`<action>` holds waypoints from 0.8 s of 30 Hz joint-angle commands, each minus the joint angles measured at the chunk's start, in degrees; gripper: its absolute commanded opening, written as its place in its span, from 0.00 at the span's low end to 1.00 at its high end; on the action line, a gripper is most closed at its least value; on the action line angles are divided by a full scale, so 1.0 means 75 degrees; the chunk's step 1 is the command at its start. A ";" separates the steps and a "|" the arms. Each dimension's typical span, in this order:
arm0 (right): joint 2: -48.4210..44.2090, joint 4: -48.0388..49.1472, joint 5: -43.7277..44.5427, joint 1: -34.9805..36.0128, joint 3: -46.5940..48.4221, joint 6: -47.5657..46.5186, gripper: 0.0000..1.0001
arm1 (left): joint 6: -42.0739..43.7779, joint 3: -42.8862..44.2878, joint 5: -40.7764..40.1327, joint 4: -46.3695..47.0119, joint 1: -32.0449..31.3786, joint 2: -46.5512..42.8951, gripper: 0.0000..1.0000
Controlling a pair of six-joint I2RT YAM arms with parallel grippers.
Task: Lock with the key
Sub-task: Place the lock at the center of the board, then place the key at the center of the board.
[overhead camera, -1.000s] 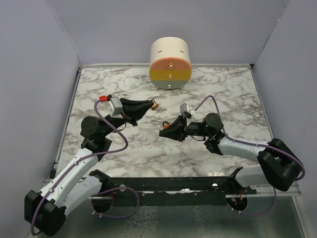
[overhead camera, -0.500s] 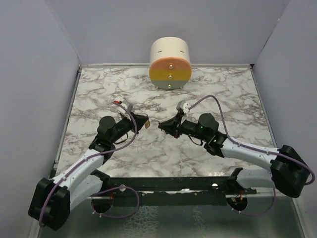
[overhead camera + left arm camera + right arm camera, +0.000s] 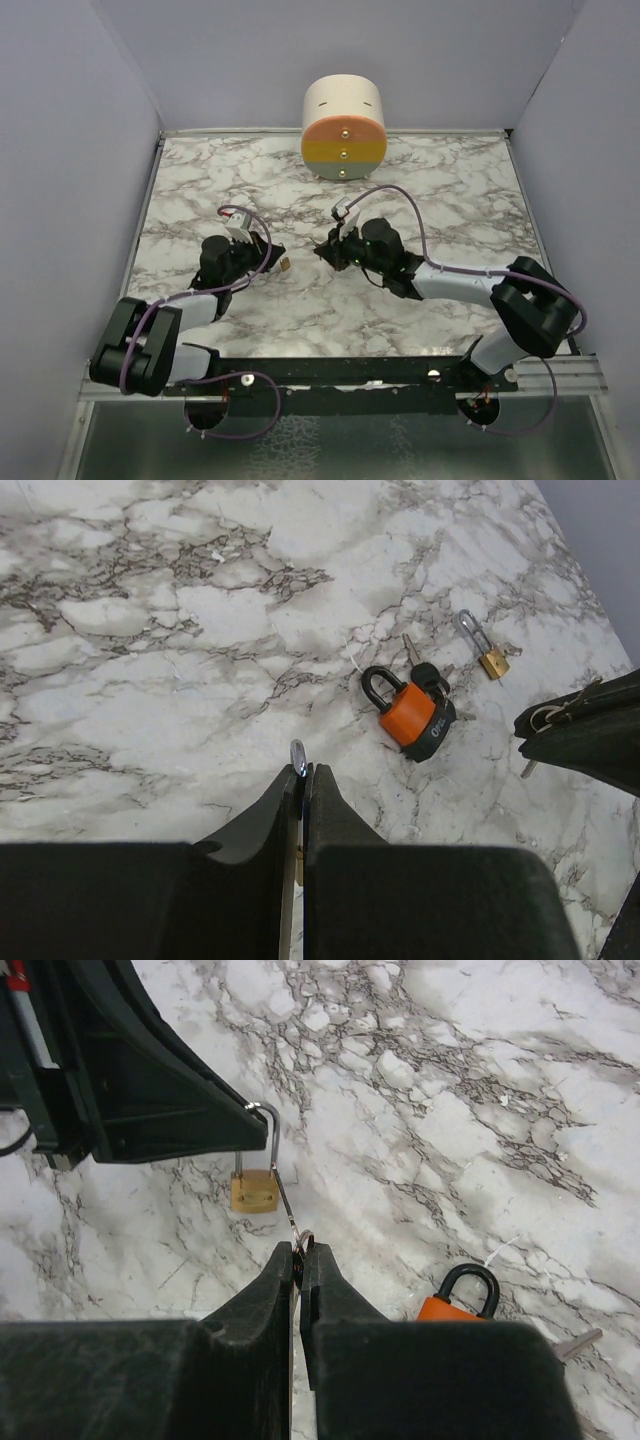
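Lowered since before, left gripper (image 3: 301, 772) is pinched on brass padlock (image 3: 253, 1190), right gripper (image 3: 299, 1250) on thin metal piece (image 3: 288, 1208) at its five o'clock.

From the right wrist, the orange padlock (image 3: 448, 1309) shows only its black shackle and a sliver of body. The rest sits behind the right claw (image 3: 298, 1250), whose closed tips pinch a thin metal piece (image 3: 302, 1240) too small to identify. From the left wrist, the left claw (image 3: 300, 772) hides the held brass padlock (image 3: 253, 1190) except a silver tip. Whether the key (image 3: 428, 676), at the orange padlock's 1 o'clock, touches it cannot be told. From above, both are lost beneath the right arm (image 3: 450, 280).
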 commanded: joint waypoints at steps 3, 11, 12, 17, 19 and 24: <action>0.0464 -0.0106 0.0388 0.0164 0.0505 0.0106 0.01 | -0.0482 0.0013 0.0696 0.1803 0.0117 0.1338 0.00; 0.1318 -0.0346 0.0368 0.0246 0.1065 0.0092 0.01 | -0.0370 0.0018 0.0540 0.1800 0.0130 0.2002 0.00; 0.1440 -0.0349 0.0350 0.0249 0.1120 0.0109 0.01 | -0.0341 0.0001 0.0467 0.1765 0.0132 0.2021 0.00; 0.2113 -0.0437 0.0203 0.0255 0.1467 0.0151 0.01 | -0.0114 0.0007 0.0012 0.1432 0.0129 0.2003 0.01; 0.2350 -0.0459 0.0190 0.0261 0.1553 0.0172 0.01 | -0.0015 0.0052 -0.0082 0.1277 0.0137 0.1962 0.03; 0.2740 -0.0363 0.0143 0.0260 0.1672 0.0278 0.01 | 0.0182 0.0164 -0.0218 0.0912 0.0129 0.1853 0.17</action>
